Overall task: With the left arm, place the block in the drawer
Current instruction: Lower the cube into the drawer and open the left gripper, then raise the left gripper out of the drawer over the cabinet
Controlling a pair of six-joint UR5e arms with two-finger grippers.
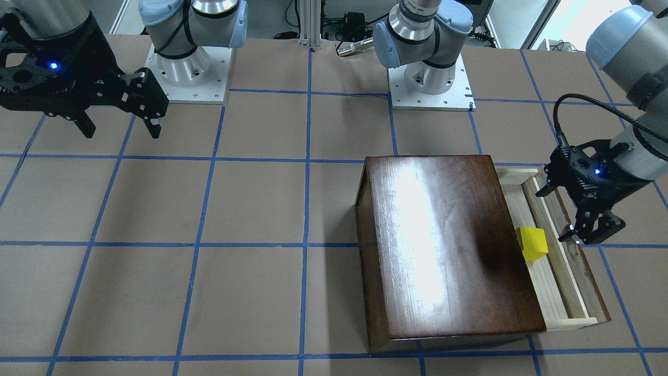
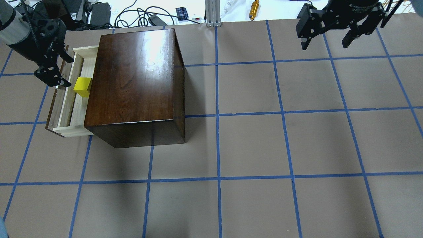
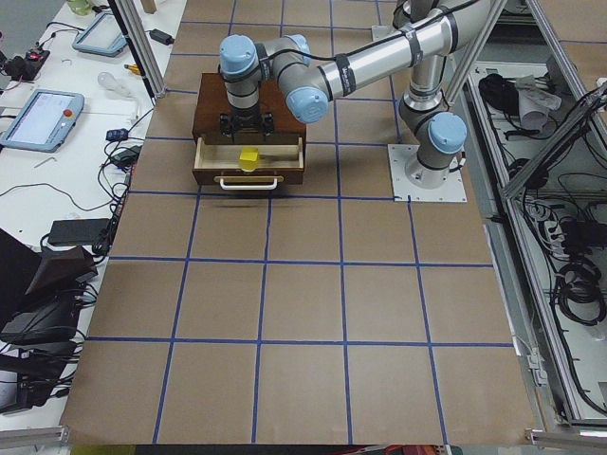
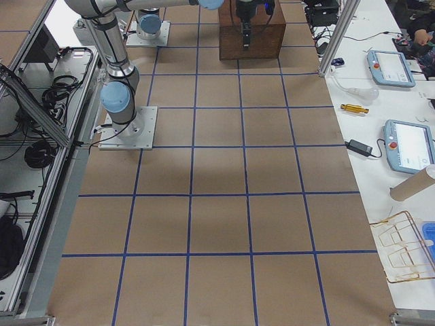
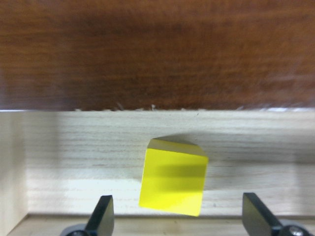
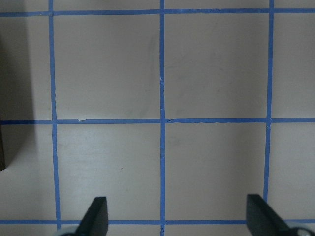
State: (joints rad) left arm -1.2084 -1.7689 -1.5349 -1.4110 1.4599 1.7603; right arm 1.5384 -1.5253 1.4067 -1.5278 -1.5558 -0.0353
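Observation:
The yellow block [image 1: 531, 243] lies on the floor of the pulled-out drawer [image 1: 546, 287], close to the dark-brown box [image 1: 443, 245]. It also shows in the overhead view [image 2: 82, 87] and in the left wrist view [image 5: 173, 182], resting free on the pale wood. My left gripper [image 1: 587, 236] is open and empty. It hovers over the drawer's front edge [image 2: 56, 105], just outside the block and not touching it. My right gripper [image 2: 325, 44] is open and empty, high over the far side of the table.
The arm bases [image 1: 188, 68] [image 1: 429, 78] stand at the robot's edge of the table. Cables and a brass tool [image 2: 254, 7] lie past the far edge. Blue tape lines [image 2: 217, 115] cross the brown table surface.

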